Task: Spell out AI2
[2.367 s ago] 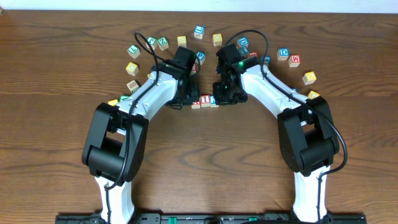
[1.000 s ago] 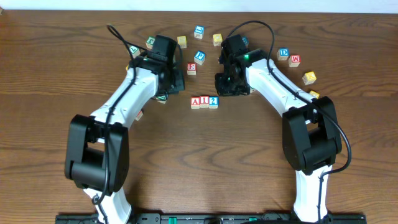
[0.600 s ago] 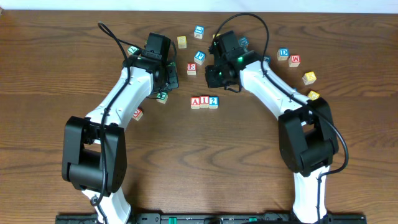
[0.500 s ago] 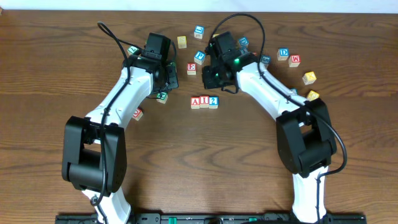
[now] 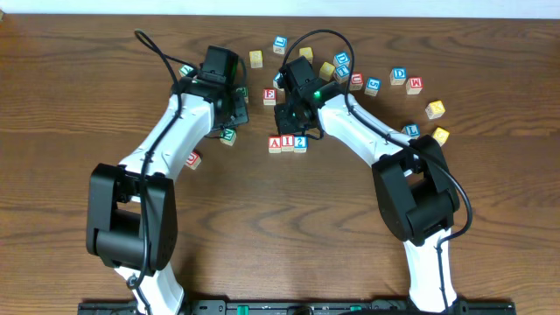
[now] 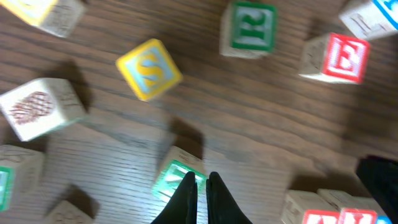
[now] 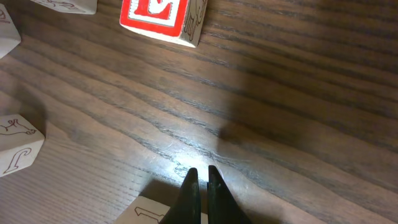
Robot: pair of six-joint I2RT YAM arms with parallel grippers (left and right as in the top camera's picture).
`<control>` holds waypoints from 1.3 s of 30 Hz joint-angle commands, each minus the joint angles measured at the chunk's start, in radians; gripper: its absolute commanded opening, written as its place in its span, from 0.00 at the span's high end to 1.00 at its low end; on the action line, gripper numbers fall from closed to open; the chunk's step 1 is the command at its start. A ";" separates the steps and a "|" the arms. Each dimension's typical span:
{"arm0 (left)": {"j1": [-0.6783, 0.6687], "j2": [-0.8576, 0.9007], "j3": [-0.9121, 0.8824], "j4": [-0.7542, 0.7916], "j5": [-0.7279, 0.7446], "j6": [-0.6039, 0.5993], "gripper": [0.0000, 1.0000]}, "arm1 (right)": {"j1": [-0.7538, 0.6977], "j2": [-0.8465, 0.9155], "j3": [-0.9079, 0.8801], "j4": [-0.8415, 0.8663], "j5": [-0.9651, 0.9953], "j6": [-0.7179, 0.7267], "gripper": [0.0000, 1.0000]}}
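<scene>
**While both grippers are hanging shut, AI2 is sitting in a row mid-table**

As I am watching from the overhead camera, the wooden table (image 5: 87,70) is filling the view, and the left arm (image 5: 175,131) and right arm (image 5: 367,131) are both reaching toward the far middle.

The left gripper (image 6: 201,180) is showing its fingers pressed together with nothing between them. It is hanging over a green-printed cube (image 6: 177,180), left of the row. The right gripper (image 7: 201,174) is likewise closed tight and carrying nothing. It is hovering over bare wood just far of the row.

The spelled word is lying between the two arms. The A cube (image 5: 275,144) is sitting on the left, the I cube (image 5: 288,143) in the middle and the 2 cube (image 5: 300,142) on the right. All three are touching side by side, red, red and blue print facing up.

Loose cubes are lying scattered along the far side. In the left wrist view I am making out a tilted yellow S cube (image 6: 149,68) and a red E cube (image 6: 339,57), well apart from each other.
</scene>
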 commanded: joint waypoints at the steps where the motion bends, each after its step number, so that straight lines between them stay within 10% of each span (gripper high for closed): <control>1: 0.044 -0.013 -0.003 -0.003 -0.027 -0.014 0.92 | 0.004 0.007 0.017 0.005 0.011 0.015 0.99; 39: 0.076 -0.013 -0.003 -0.021 -0.028 -0.013 0.92 | 0.032 0.024 0.017 -0.069 0.004 0.060 0.99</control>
